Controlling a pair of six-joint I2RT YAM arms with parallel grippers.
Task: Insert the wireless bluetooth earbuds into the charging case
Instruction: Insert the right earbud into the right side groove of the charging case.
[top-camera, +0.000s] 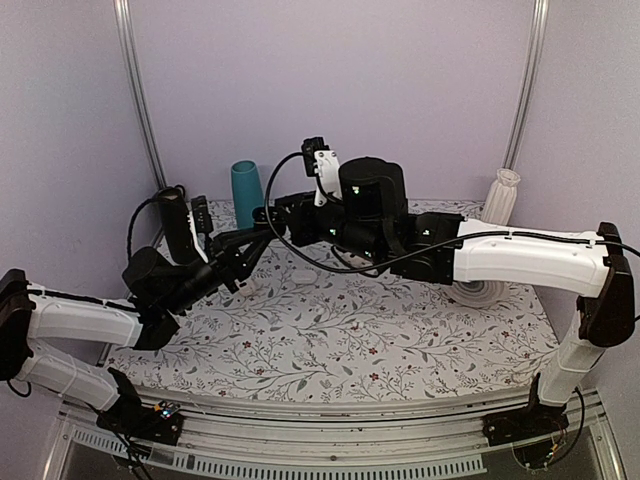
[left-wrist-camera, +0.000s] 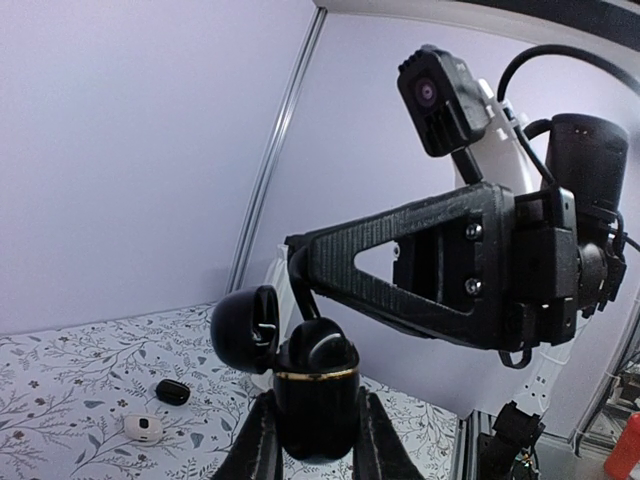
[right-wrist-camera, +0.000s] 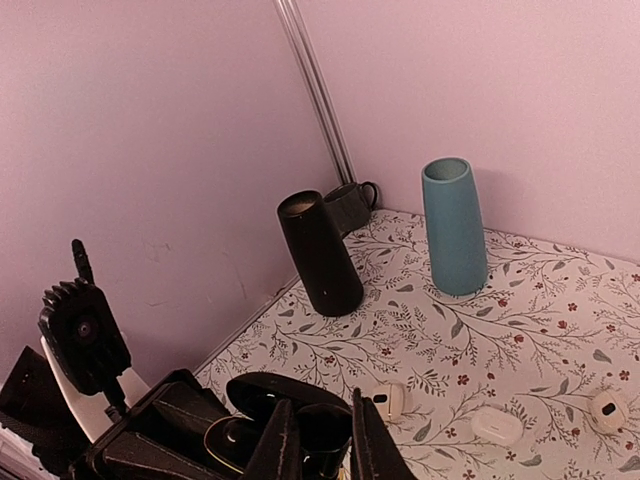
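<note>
Gripping the charging case (left-wrist-camera: 316, 405) by its two sides, clamped tight between the left fingers (left-wrist-camera: 258, 448), well above the table (right-wrist-camera: 520, 300). Stands upright in that hold, gold rim showing, lid (left-wrist-camera: 245, 332) swung open to one side. Reaching into the open mouth from above, the right fingers (left-wrist-camera: 420, 262), drawn almost together to a narrow tip at the rim. Cannot tell whether an earbud is pinched there: too dark and too small to make out. Seen from the right wrist, the same open case just below and between those tips.

Lying on the table beneath, well apart from the case: three small white cases (right-wrist-camera: 497, 425) in a loose row. In the left wrist view, a flat black oval lump (left-wrist-camera: 172, 392) near one such white case.

Standing farther back near the wall: a teal vase (right-wrist-camera: 455, 225), a black tapered vase (right-wrist-camera: 320, 255) leaning slightly, and a dark mug (right-wrist-camera: 350, 205) in the corner. Off at the right rear edge, a white ribbed vase (top-camera: 503, 195).
</note>
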